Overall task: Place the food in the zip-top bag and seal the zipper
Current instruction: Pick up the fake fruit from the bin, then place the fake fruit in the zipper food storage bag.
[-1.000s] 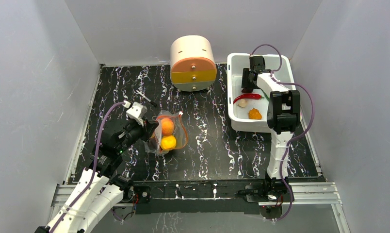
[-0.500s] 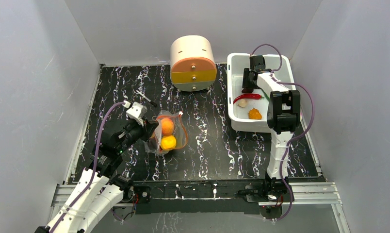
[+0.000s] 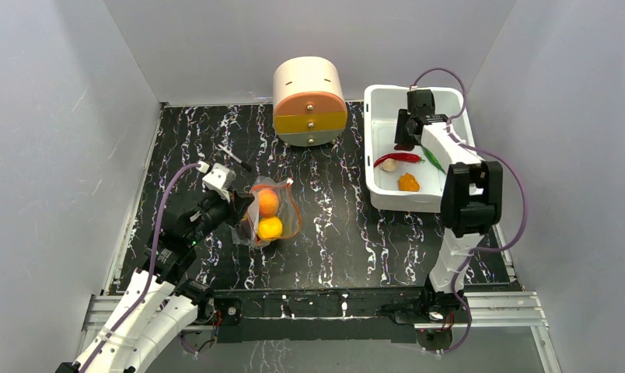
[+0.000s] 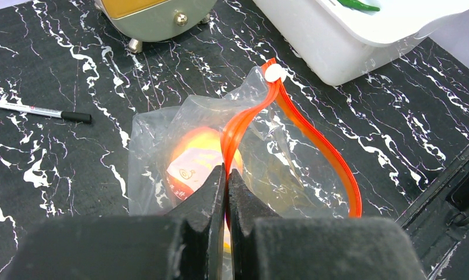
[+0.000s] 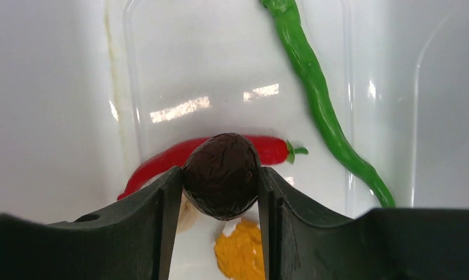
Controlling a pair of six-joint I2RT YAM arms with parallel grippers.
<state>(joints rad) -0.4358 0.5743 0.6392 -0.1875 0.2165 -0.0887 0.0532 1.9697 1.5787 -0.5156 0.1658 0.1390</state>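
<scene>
Since the right pincer [image 5: 219, 185] had its jaws closed on either side of the dark maroon piece [image 5: 221, 166], inside the white tub [image 3: 399, 203] at the far right of the table [image 3: 340, 233], what mattered for the coming move was where the zip-top bag [image 3: 288, 221] lay from there. It lay well apart, to the robot's left and nearer the arm bases, with open table between tub and bag.

The left pincer [image 4: 227, 175] was pinched fully shut on the near end of the zipper [image 4: 319, 146], so that the orange-red strip stood up in a loop. The mouth gaped toward the tub side, and the bag's long axis ran roughly from near to far. One orange and one yellow round fruit [image 3: 268, 202] sat inside the bag.

The left arm was the nearer one, but it was busy propping the mouth. The carry therefore looked like the right arm's: leftward and back toward the bases, then down through the loop.

Waiting in the tub were the red chili [image 3: 396, 158], the green chili [image 3: 434, 158], a beige bulb [image 3: 389, 165] and an orange piece [image 3: 408, 183].
</scene>
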